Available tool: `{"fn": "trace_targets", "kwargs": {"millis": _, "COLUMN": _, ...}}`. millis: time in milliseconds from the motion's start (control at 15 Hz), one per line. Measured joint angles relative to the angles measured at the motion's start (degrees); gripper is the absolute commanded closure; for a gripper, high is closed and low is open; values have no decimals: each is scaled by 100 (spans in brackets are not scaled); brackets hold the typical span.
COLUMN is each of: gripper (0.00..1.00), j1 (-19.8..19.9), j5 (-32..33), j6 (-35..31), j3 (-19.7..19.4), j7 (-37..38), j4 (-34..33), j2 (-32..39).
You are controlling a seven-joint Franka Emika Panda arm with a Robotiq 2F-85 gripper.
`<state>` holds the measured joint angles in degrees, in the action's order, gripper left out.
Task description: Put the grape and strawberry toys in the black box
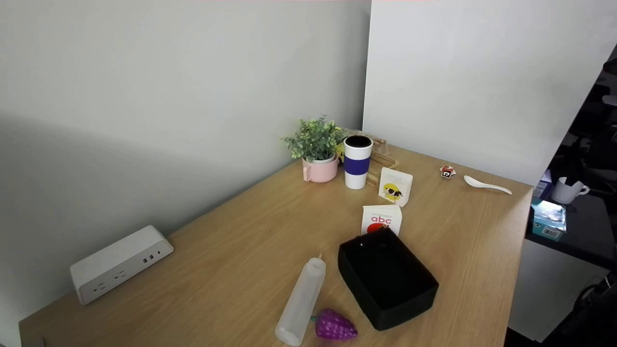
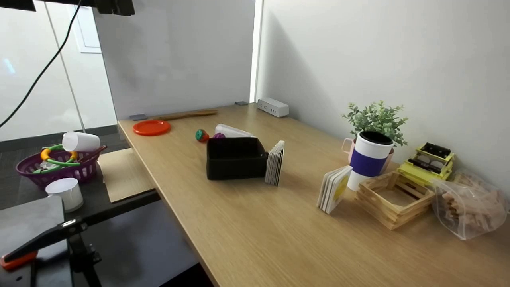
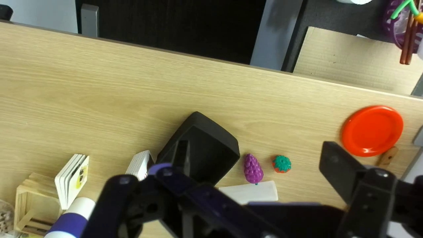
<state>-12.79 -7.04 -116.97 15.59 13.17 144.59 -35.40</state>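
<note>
In the wrist view my gripper (image 3: pixel 256 154) is spread wide above the table, nothing held between its fingers. Below the gap lies the purple grape toy (image 3: pixel 253 169), with the strawberry toy (image 3: pixel 281 164), red with a green cap, beside it. The black box (image 3: pixel 216 127) stands close to the grape, partly covered by one finger. In both exterior views the box (image 1: pixel 407 311) (image 2: pixel 237 170) is upright on the table; its floor looks bare in an exterior view. The strawberry (image 2: pixel 202 136) rests behind the box there, and the grape (image 2: pixel 219 135) is mostly hidden by it.
A translucent bottle (image 1: pixel 301 301) lies against the grape's stem end. Small board books (image 1: pixel 382 218) (image 1: pixel 395 186) stand near the box. A tumbler (image 1: pixel 357 164), a potted plant (image 2: pixel 374 119), a wooden crate (image 2: pixel 392 199), a red plate (image 3: pixel 372 131) and a white power strip (image 1: pixel 120 262) occupy the table.
</note>
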Motion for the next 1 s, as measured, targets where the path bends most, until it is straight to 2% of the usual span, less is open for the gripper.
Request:
{"fn": "trace_targets", "kwargs": {"millis": 267, "gripper": 0, "j1": 165, "j5": 357, "j6": -67, "j3": -130, "j7": -97, "j4": -179, "j2": 401}}
{"fn": "trace_targets", "kwargs": {"millis": 533, "gripper": 0, "j1": 341, "j5": 688, "j6": -198, "j3": -342, "j7": -391, "j4": -699, "j2": 1144}}
{"fn": "trace_targets", "kwargs": {"millis": 867, "gripper": 0, "j1": 289, "j5": 450, "j6": -268, "j3": -520, "j7": -1457, "j4": -1583, "j2": 2235}}
{"fn": "trace_targets", "kwargs": {"millis": 1000, "gripper": 0, "j1": 287, "j5": 437, "j6": -268, "j3": -529, "j7": -1479, "j4": -1665, "j2": 2393}}
